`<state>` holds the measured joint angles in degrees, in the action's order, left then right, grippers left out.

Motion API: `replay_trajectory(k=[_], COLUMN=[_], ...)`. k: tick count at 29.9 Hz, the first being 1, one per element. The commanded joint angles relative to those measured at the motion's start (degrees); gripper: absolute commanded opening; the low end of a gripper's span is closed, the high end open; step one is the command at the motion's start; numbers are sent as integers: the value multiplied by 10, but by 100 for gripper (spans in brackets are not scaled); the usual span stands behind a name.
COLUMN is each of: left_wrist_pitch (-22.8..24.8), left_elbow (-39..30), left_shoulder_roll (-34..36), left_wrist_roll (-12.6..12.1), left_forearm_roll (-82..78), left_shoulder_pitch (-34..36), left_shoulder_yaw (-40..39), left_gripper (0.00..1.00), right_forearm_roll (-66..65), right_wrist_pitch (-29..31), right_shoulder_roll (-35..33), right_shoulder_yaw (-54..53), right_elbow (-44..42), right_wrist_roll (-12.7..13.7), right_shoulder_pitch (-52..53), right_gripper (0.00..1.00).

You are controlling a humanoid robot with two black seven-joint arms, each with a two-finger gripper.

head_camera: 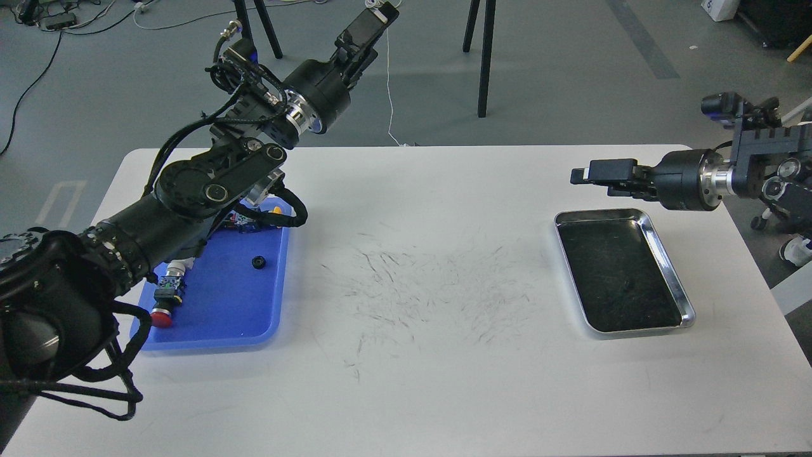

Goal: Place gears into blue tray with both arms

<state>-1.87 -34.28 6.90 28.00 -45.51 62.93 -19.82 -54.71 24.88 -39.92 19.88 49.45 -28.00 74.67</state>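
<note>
The blue tray [216, 317] lies at the table's left. One small black gear [258, 261] rests on its floor near the right rim. On the silver tray's dark floor a tiny dark speck [628, 285] is too faint to identify. My left gripper [373, 22] is raised high beyond the table's far edge, well away from the blue tray, and its fingers overlap. My right gripper [593, 172] points left, slanting down, just above the silver tray's far left corner. It is seen side-on and nothing shows in it.
Several push-button parts sit in the blue tray, among them a red-capped one [160, 317], partly hidden by my left arm. The shiny silver tray [672, 273] lies at the right. Scuffed white tabletop [419, 285] spans between the trays. Black stand legs [485, 57] rise behind the table.
</note>
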Motion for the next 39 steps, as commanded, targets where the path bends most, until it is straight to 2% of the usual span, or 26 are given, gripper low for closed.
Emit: replay_trajectory(k=[1, 7, 15, 18, 25, 32, 39], left_wrist_pitch=[-2, -2, -12, -17, -23, -23, -23], left_elbow=[1, 1, 1, 1, 1, 19, 21], left_shoulder_roll=[-2, -3, -18, -22, -36, -36, -36], left_wrist_roll=[0, 0, 0, 0, 0, 0, 0], left_forearm_roll=[0, -2, -3, -4, -5, -5, -4], left_shoulder_pitch=[-2, -21, -39, -45, -48, -49, -49], left_shoulder_yaw=[1, 3, 3, 3, 4, 5, 5], left_gripper=[100, 100, 100, 100, 100, 100, 100], right_forearm_roll=[-8, 0, 0, 1, 2, 2, 1], right_wrist_pitch=[-4, -45, -83, -87, -140, -142, -142], right_shoulder_roll=[-16, -33, -76, -79, -77, -72, -59], right_shoulder_yaw=[27, 76, 74, 69, 59, 7, -4], right_elbow=[4, 13, 72, 74, 71, 67, 59], right_wrist_roll=[0, 0, 0, 0, 0, 0, 0], right_shoulder_pitch=[-2, -36, -90, -105, -156, -196, -197], right_gripper=[98, 98, 98, 98, 95, 85, 80])
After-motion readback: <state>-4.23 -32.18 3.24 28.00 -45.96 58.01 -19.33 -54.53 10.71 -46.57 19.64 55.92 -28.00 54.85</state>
